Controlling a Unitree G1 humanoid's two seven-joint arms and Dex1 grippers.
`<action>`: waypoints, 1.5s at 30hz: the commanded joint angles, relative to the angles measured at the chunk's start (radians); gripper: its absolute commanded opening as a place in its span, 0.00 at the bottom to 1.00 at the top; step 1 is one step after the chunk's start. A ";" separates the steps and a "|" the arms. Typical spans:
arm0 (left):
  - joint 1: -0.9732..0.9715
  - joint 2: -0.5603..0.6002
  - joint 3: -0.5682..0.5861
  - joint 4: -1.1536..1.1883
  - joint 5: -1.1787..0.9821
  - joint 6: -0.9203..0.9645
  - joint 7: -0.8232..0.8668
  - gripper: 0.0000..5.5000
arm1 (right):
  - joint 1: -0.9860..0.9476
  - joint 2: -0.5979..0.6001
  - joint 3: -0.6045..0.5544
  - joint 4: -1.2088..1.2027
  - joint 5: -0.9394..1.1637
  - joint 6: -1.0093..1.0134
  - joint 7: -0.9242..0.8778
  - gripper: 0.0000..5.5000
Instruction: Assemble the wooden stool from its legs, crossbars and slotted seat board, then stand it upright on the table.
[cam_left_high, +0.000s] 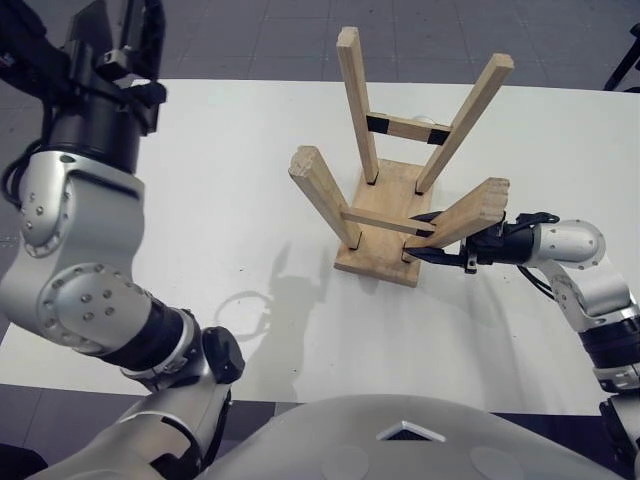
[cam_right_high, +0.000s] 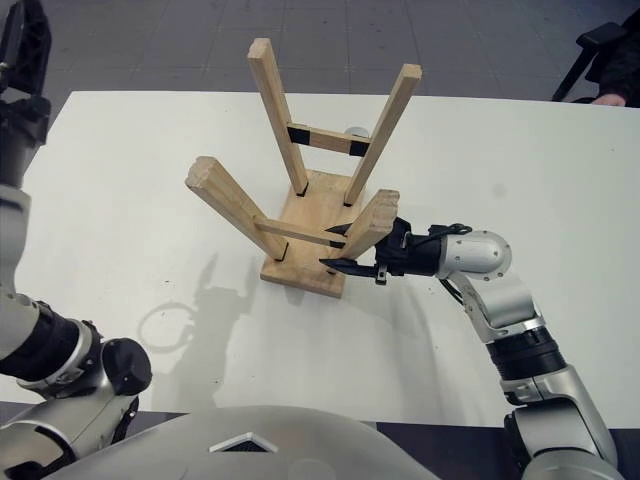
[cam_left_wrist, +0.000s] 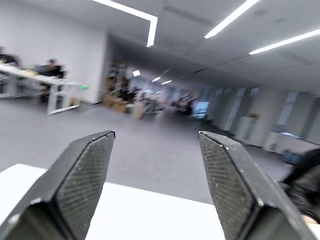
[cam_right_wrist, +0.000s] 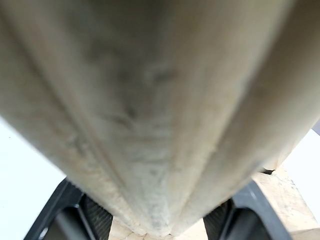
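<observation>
**Left eye view.** The stool (cam_left_high: 385, 215) stands upside down at the middle of the white desk (cam_left_high: 220, 180). Its seat board (cam_left_high: 385, 258), a flat rectangle of pale wood, lies face down on the desk. Four square-cut legs rise from it and splay outward. The two far legs (cam_left_high: 357, 100) are tall and joined by the far crossbar (cam_left_high: 405, 128), which has black bands (cam_left_high: 377, 123) at both ends. The near left leg (cam_left_high: 322, 195) and the near right leg (cam_left_high: 470, 215) lean toward the viewer, with the thin near crossbar (cam_left_high: 385, 222) between them. The left arm is raised over the desk's far left corner, well apart from the stool.

**Right eye view.** The right jaws come in from the right, low over the desk. They are clenched around the near right leg close to where it meets the seat board. One black finger (cam_right_high: 345, 232) lies on the far side of the leg and the other on its near side.

**Left wrist view.** The left jaws are released. Their two dark fingers (cam_left_wrist: 75, 185), wedge-shaped with cross-hatched faces, stand wide apart. A strip of the white desk lies below them, with grey floor (cam_left_wrist: 150, 160) beyond.

**Right wrist view.** The near right leg is very close to the camera, pale and grainy with a rounded edge. It sits between two ribbed black pads (cam_right_wrist: 95, 222) that press on either side of it. A corner of the seat board lies just beyond.
</observation>
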 joint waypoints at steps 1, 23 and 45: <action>0.097 0.043 -0.056 0.140 0.157 -0.025 0.053 0.57 | 0.114 -0.069 0.115 0.104 -0.171 0.132 0.040 0.37; 0.554 -0.061 -0.777 0.038 0.077 -0.112 -0.383 0.57 | 0.094 -0.028 0.244 0.205 -0.280 0.124 -0.046 0.37; 0.594 0.463 -0.613 0.403 0.203 -0.567 -1.058 0.57 | 0.085 -0.040 0.253 0.199 -0.275 0.117 -0.056 0.37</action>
